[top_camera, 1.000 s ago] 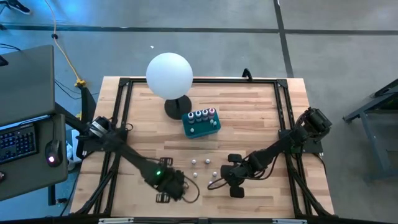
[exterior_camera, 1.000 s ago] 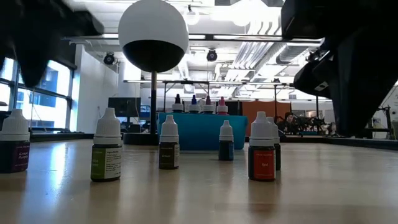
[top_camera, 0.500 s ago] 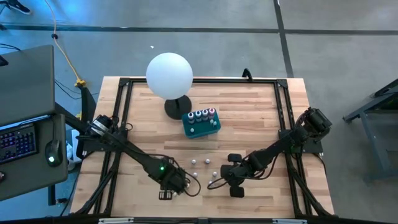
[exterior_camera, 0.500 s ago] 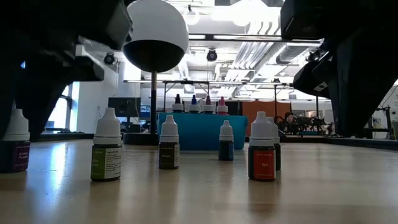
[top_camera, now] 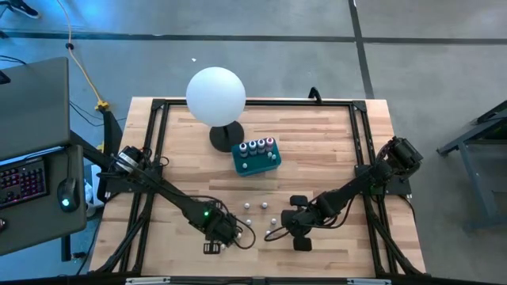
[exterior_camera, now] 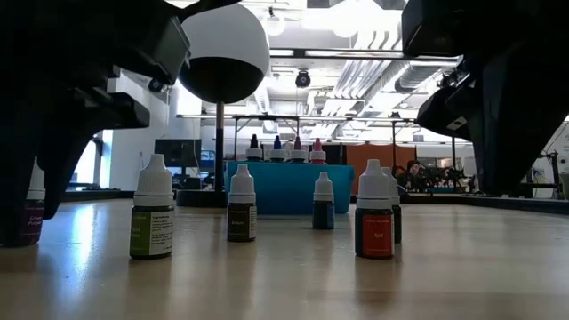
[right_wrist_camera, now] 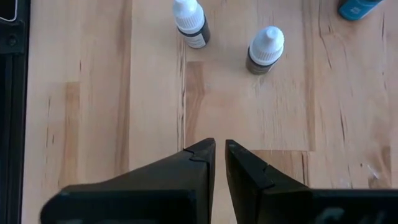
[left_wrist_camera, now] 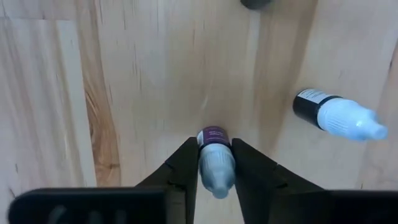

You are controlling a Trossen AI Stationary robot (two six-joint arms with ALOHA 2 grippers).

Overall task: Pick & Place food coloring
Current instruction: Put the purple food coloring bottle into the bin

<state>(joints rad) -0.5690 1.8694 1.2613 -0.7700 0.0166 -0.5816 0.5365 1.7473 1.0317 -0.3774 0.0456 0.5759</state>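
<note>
Left end effector is straddling a purple-labelled food coloring bottle near the bench's front edge, fingers just beside it.
Only the left wrist view is showing that fit; open wood is lying ahead. Loose white-capped bottles are standing mid-bench, more in the teal tray. Right end effector is hovering nearly closed, empty.

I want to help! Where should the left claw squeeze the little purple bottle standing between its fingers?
Probably on the squat body of the purple bottle, just under its white cap, coming straight down from above. It stands upright, and the left gripper already has a finger on each side of it, so the fingers need only close. The right gripper waits nearby.
</note>
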